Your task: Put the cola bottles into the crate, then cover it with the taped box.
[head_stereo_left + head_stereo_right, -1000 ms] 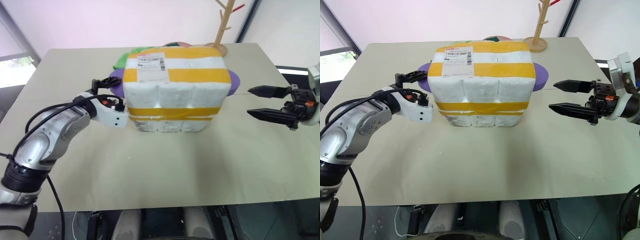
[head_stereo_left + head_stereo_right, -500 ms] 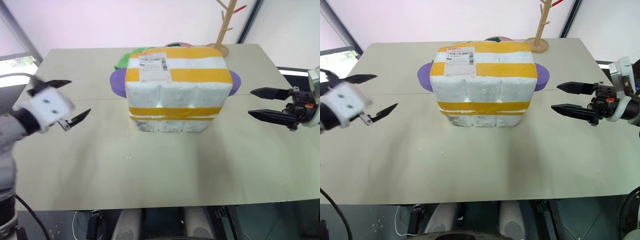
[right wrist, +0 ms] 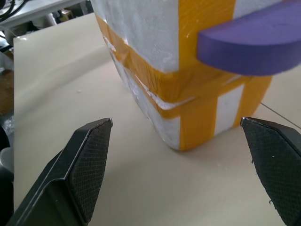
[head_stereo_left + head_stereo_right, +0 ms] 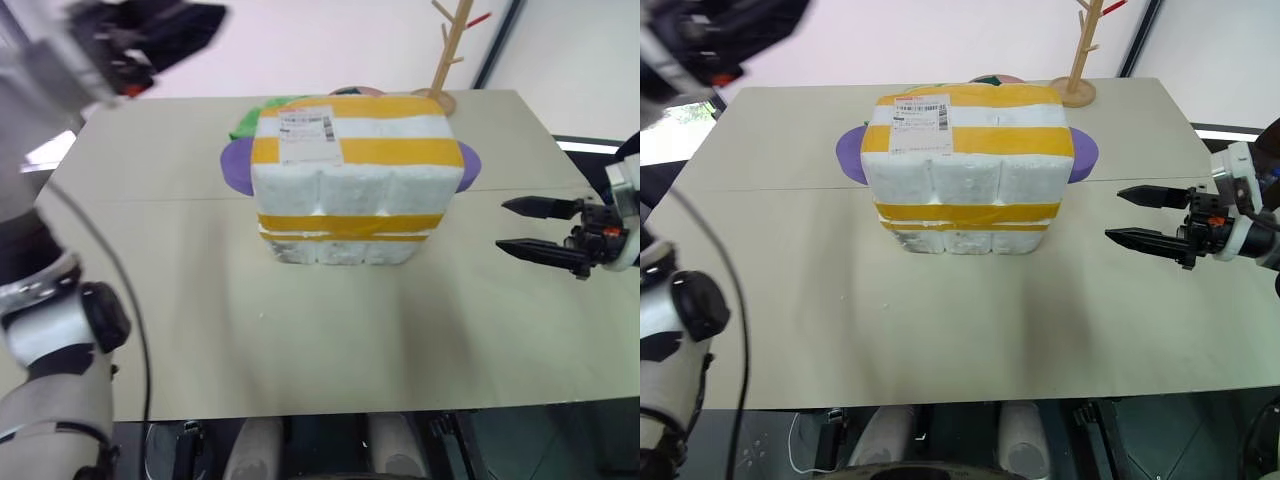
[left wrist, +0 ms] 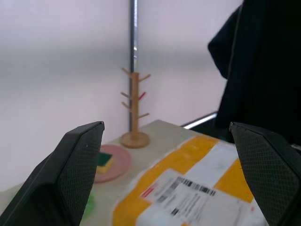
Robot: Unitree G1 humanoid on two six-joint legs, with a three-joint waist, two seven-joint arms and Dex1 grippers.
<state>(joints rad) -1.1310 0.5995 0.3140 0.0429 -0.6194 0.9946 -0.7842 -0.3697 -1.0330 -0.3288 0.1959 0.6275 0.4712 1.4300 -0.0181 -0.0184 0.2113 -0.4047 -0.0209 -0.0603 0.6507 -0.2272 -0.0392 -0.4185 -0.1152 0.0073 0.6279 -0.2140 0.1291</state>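
The right gripper [image 4: 1140, 215] holds its two black fingers [image 3: 89, 165] wide apart on nothing, level with the table and well off the right end of the taped box [image 4: 350, 180]; the left gripper [image 4: 165, 25] is raised high over the table's far left corner, its fingers [image 5: 75, 165] likewise spread and empty. The taped box sits mid-table [image 4: 300, 340] as a tall stack, its lower foam band with its own yellow tape reading as the crate [image 4: 335, 245] beneath it, though no bottle holes or cola bottles can be seen. By its looks the foam is light but bulky, stiff yet crumbly at the edges, and the glossy tape stripes are probably slick, so one gripper would pinch poorly. The safer hold seems to be both grippers holding the purple handles that stick out from the two short ends, gently enough not to dent them
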